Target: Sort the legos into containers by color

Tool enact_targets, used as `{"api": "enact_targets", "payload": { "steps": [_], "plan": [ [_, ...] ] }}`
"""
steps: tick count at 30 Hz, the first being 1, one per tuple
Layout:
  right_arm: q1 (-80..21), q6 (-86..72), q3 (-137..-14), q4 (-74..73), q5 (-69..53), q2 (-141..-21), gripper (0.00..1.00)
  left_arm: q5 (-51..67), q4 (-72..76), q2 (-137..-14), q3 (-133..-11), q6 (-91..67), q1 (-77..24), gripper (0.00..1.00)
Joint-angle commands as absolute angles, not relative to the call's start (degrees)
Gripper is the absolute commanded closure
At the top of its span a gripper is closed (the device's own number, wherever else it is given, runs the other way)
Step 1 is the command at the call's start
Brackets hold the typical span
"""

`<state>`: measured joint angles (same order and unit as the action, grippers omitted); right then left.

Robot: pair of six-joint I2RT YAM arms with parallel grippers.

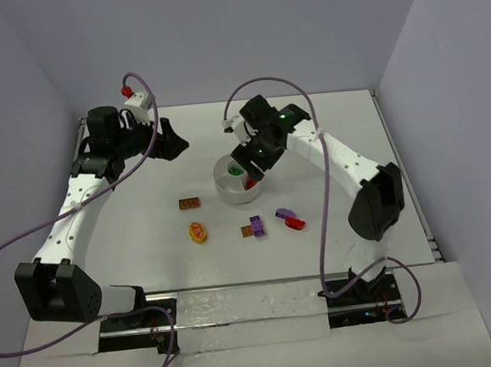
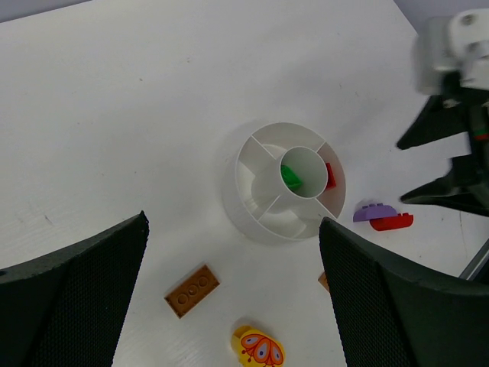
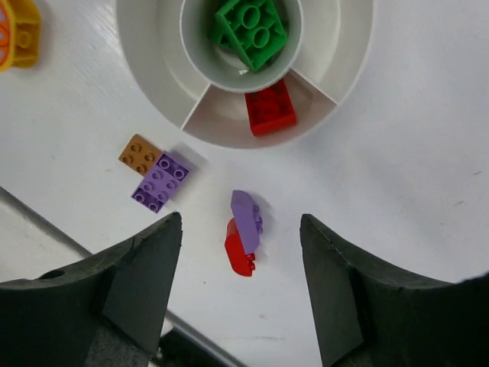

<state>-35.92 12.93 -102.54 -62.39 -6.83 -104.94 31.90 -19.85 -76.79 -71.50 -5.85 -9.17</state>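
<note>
The white dish (image 1: 229, 190) (image 2: 229, 191) (image 3: 348, 53) holds a green brick (image 1: 237, 171) (image 2: 290, 178) (image 3: 252, 30) in its centre well and a red brick (image 1: 251, 184) (image 2: 329, 176) (image 3: 269, 107) in one wedge. My right gripper (image 1: 253, 173) (image 3: 241, 222) hovers open over the dish's right edge, with nothing between its fingers. On the table lie a curved purple brick (image 1: 285, 213) (image 3: 246, 218) against a curved red one (image 1: 296, 224) (image 3: 241, 256). A flat purple brick (image 1: 256, 225) (image 3: 160, 181) touches a small brown one (image 3: 139, 153). A brown brick (image 1: 190, 203) (image 2: 191, 290) and a round yellow piece (image 1: 198, 232) (image 2: 258, 348) lie further left. My left gripper (image 1: 174, 143) (image 2: 233, 222) is open, up and left of the dish.
The white table (image 1: 149, 259) ends at a rail (image 1: 238, 299) near the arm bases. Grey walls (image 1: 43, 97) close in the left, back and right sides. The right arm's wrist (image 2: 451, 115) shows at the right edge of the left wrist view.
</note>
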Motion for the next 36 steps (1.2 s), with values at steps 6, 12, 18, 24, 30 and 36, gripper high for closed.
{"api": "enact_targets", "payload": {
  "steps": [6,12,18,24,30,36],
  "plan": [
    [-26.1,12.4,-70.6,-51.4,-10.9,-77.2,0.4,31.2,-21.7,-73.2,-72.1,-3.3,-8.7,0.01],
    [-25.0,14.7,-56.2,-46.3,-12.5,-70.8,0.4,31.8,-22.1,-73.7,-71.9,-2.9,-8.7,0.01],
    [-25.1,15.2,-53.3,-41.6,-13.0,-74.5,0.39,33.4,-21.5,-74.1,-71.6,-3.3,-8.7,0.01],
    [-25.5,14.9,-52.5,-38.4,-14.2,-78.1,0.41,33.6,-21.3,-74.3,-71.5,-3.3,-8.7,0.01],
    [-26.0,15.5,-51.7,-36.1,-13.6,-81.0,0.43,34.3,-20.9,-74.8,-72.0,-3.3,-8.7,0.01],
    [-27.7,16.9,-51.8,-37.0,-13.0,-83.4,0.43,34.5,-21.1,-75.5,-72.4,-2.8,-8.8,0.01]
  ]
}}
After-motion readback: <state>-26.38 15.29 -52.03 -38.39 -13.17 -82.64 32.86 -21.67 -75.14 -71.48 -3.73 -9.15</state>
